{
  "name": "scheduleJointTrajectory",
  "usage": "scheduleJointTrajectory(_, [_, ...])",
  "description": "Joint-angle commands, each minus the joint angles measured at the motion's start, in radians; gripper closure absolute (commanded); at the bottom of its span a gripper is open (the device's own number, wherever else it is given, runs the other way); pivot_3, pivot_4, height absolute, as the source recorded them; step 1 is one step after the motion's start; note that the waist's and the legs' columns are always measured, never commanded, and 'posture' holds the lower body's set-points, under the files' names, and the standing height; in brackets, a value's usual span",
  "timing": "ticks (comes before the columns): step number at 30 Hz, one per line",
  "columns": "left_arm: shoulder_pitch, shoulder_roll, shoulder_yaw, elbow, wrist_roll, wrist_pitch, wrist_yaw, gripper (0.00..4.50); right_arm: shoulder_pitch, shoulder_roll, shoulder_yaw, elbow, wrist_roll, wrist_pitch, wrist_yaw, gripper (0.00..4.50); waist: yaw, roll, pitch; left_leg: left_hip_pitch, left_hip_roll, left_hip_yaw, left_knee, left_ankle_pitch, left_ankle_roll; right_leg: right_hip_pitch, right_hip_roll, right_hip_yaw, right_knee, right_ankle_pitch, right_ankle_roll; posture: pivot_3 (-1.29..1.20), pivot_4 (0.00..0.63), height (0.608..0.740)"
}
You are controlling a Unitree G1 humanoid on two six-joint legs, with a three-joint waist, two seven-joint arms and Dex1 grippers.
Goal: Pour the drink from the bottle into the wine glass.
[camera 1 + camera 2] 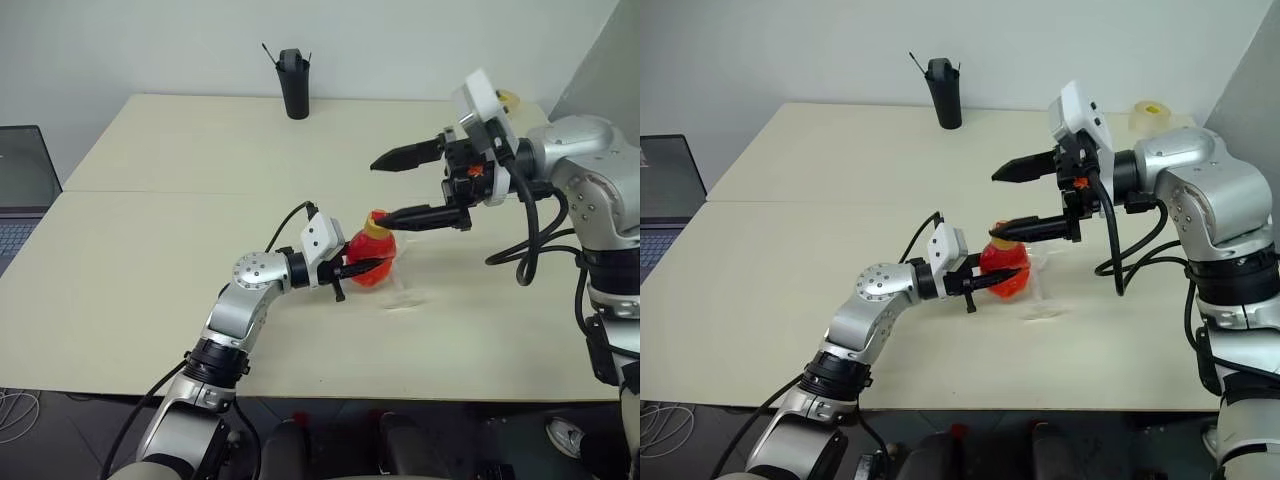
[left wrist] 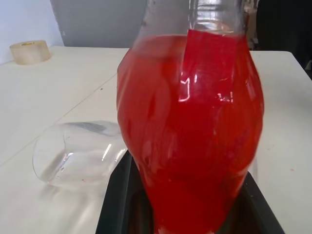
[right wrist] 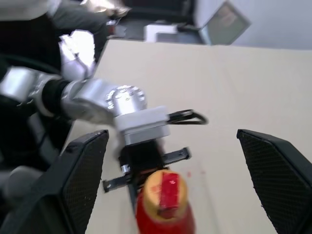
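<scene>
Left gripper (image 1: pixel 362 268) was clamped on the belly of the bottle (image 1: pixel 373 262), holding it upright at mid-bench (image 1: pixel 150 250). The drink (image 2: pixel 195 131) filled the body nearly to the shoulder. The yellow-and-red cap (image 3: pixel 165 189) was on the neck.

Right gripper (image 1: pixel 398 186) hung just above the cap with its jaws spread wide, lower finger beside the cap, nothing held.

The wine glass (image 2: pixel 78 152) lay on its side on the bench, just beside the bottle on its right side, bowl mouth open sideways. Stem and foot were too faint to place.

Black cup (image 1: pixel 294 84) stood at the far edge, well apart. Tape roll (image 1: pixel 1150 108) sat at the far right corner.

Risks, as judged:
- No pour can land while the glass lies flat; liquid would run onto the bench
- The cap looked seated; tilting before it is off yields nothing
- Soft plastic body under a firm clamp could bulge and spurt once uncapped
- Either arm swinging low could roll the glass away
</scene>
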Motion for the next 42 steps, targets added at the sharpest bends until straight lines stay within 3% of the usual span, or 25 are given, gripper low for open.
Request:
scheduleJointTrajectory(1, [-0.027,-0.004,0.024,-0.018,-0.021,-0.033,-0.006,3.69,0.048,0.019,-0.115,-0.168,0.066,0.093,-0.165,0.00,0.000,0.000,0.000,0.000,0.000,0.000,0.000,0.000,0.000,0.000,0.000,0.000,0.000,0.000,0.000,0.00,0.150,0.740])
scheduleJointTrajectory(8, [-0.041,-0.016,0.046,0.003,-0.046,-0.016,0.001,3.69,0.146,0.074,-0.143,-0.462,0.142,0.304,-0.470,0.00,-0.002,0.000,0.000,0.000,0.000,0.000,0.000,0.000,0.000,0.000,0.001,0.000,0.000,0.000,0.000,0.00,0.150,0.740])
scheduleJointTrajectory(16, [-0.052,-0.031,0.052,-0.004,-0.065,-0.001,-0.003,3.69,0.165,0.188,-0.103,-0.425,0.027,0.305,-0.717,0.00,-0.003,0.000,0.000,0.000,0.000,0.000,0.000,0.000,0.000,0.000,0.004,0.001,0.001,0.000,0.000,0.00,0.150,0.740])
scheduleJointTrajectory(28, [-0.033,-0.024,0.052,-0.040,-0.064,0.014,0.007,3.69,0.194,0.209,-0.046,-0.380,-0.015,0.253,-0.721,0.00,-0.004,0.000,0.000,0.000,0.000,0.001,0.000,0.000,0.000,0.000,0.005,0.001,0.000,0.000,0.000,0.00,0.150,0.740])
scheduleJointTrajectory(42, [-0.023,-0.009,0.058,-0.042,-0.061,0.012,0.013,3.69,0.164,0.232,-0.052,-0.420,0.072,0.285,-0.682,0.00,-0.004,0.000,0.000,0.000,0.000,0.000,0.000,0.000,0.000,0.000,0.005,0.001,0.000,0.000,0.000,0.00,0.150,0.740])
